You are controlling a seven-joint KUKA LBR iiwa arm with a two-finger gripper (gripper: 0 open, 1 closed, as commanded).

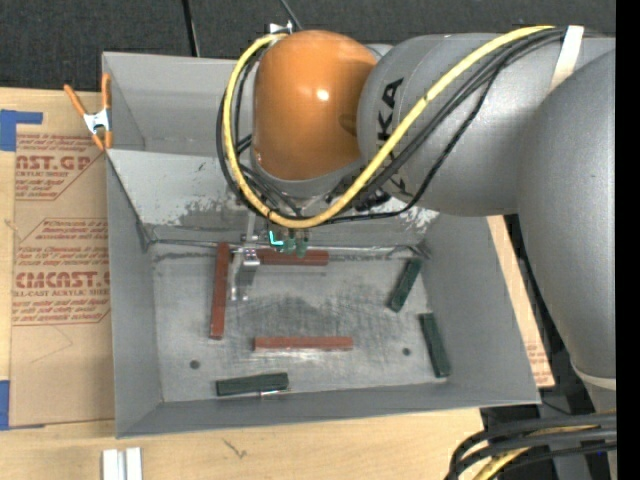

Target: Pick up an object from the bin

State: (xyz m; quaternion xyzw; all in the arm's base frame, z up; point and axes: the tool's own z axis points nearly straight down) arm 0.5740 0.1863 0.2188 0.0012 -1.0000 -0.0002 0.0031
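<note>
Gripper (243,268) low near the bin's (130,298) back wall, under the orange wrist cover (310,103); cannot tell how far open, nothing seen held. Just to view-left, perhaps touching: 1 long red-brown bar (218,293), long axis front to back; short red-brown bar (312,258) just to view-right, lying crosswise

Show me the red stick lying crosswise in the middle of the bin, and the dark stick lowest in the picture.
Red stick (302,344): camera view, its middle.
Dark stick (252,385): camera view, its middle.
</note>
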